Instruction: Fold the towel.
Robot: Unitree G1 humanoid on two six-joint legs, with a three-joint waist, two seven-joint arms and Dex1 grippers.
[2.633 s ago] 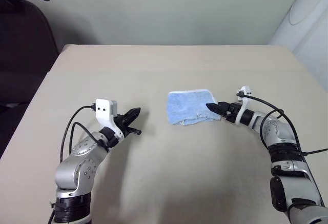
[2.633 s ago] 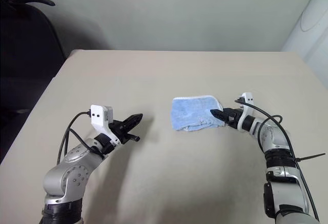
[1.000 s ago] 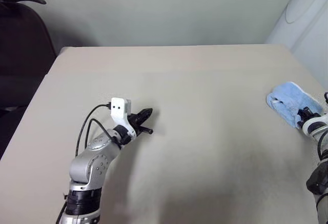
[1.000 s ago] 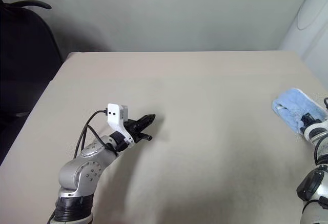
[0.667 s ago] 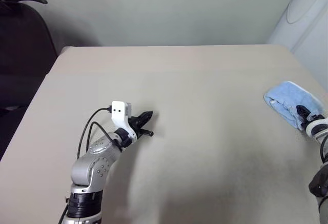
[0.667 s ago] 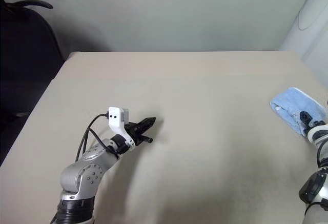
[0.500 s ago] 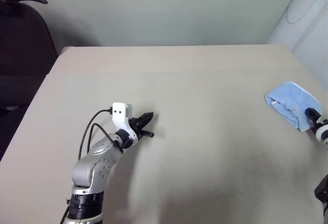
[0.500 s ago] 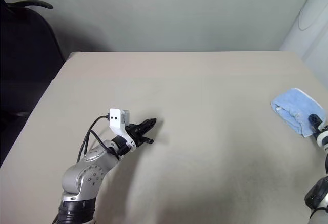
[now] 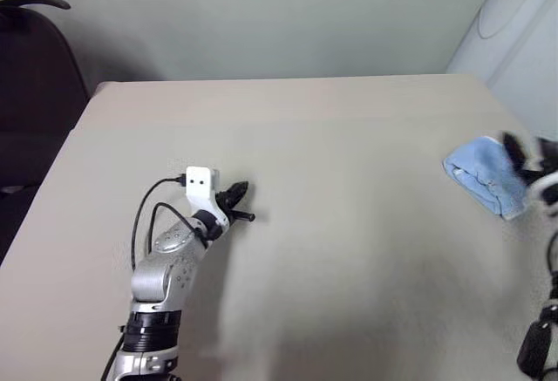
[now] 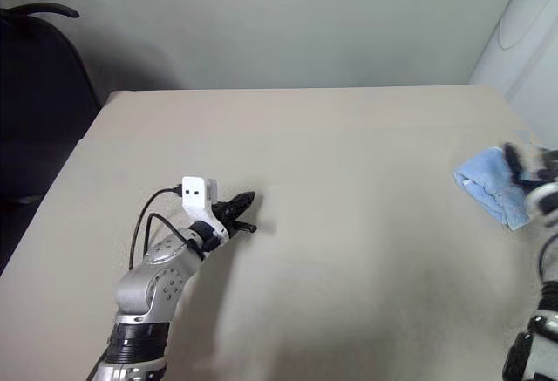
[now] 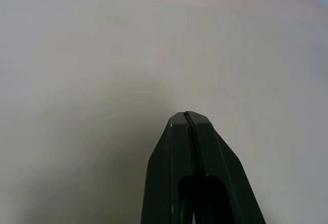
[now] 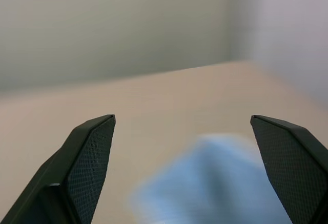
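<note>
Towel (image 9: 486,172) lying bunched and doubled over at the far right of the counter (image 9: 349,154), close to its right edge, layers stacked but lumpy (fold looks made, though not squared or flattened). Right claw (image 12: 189,167) spread wide with nothing between its fingers, poised just above and beside the towel, blurred in the eye views; left claw (image 9: 237,198) pinched fully closed and empty over bare counter at near left, well apart from the towel. Judged near the end: at most a tidy-up of edges left.
</note>
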